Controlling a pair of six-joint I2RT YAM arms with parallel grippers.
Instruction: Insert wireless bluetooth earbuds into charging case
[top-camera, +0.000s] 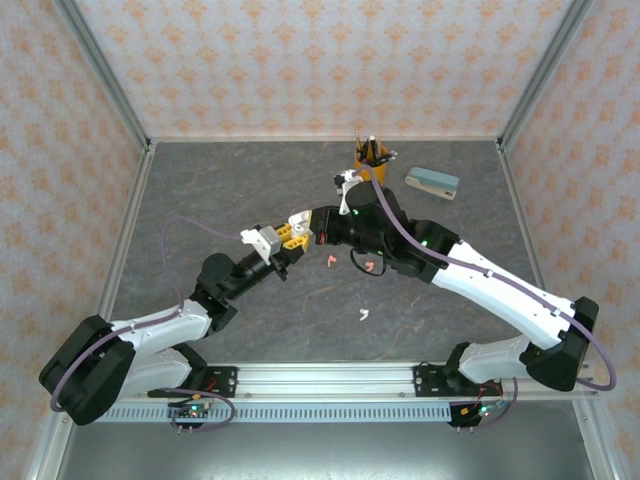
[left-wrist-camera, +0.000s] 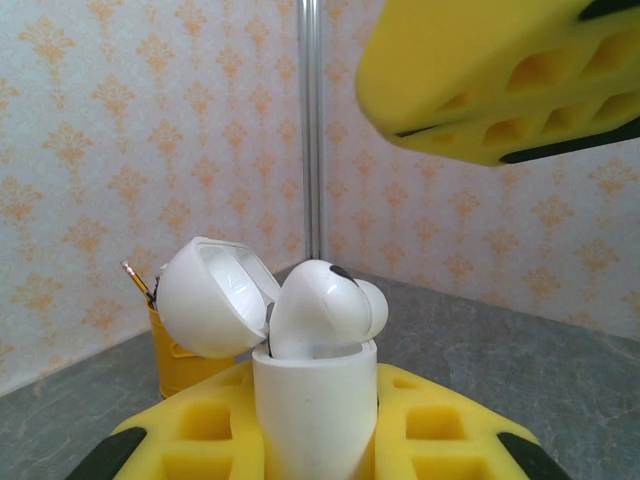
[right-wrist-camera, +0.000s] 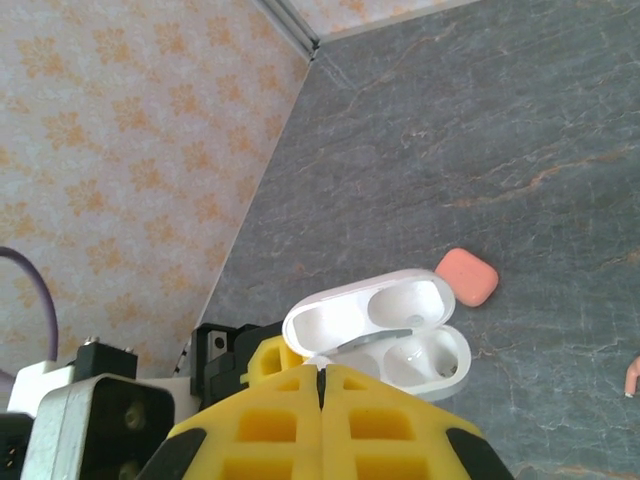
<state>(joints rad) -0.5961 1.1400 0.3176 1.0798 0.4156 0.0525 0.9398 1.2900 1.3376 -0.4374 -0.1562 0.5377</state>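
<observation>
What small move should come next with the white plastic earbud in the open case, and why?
Probably press it down gently with the shut right jaws: the white plastic earbud stands tilted and proud of the open white pebble-shaped charging case, which the left jaws clamp, so it looks only partly seated.

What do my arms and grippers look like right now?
The left arm and right arm have white links, black joints and bases, with a purple cable looping along each. The left gripper and right gripper have yellow fingers with recessed cells and black trim.

Yellow pencil cup (top-camera: 372, 158) by the back wall, teal-and-white block (top-camera: 432, 183) near it, on grey table (top-camera: 200, 190)
</observation>
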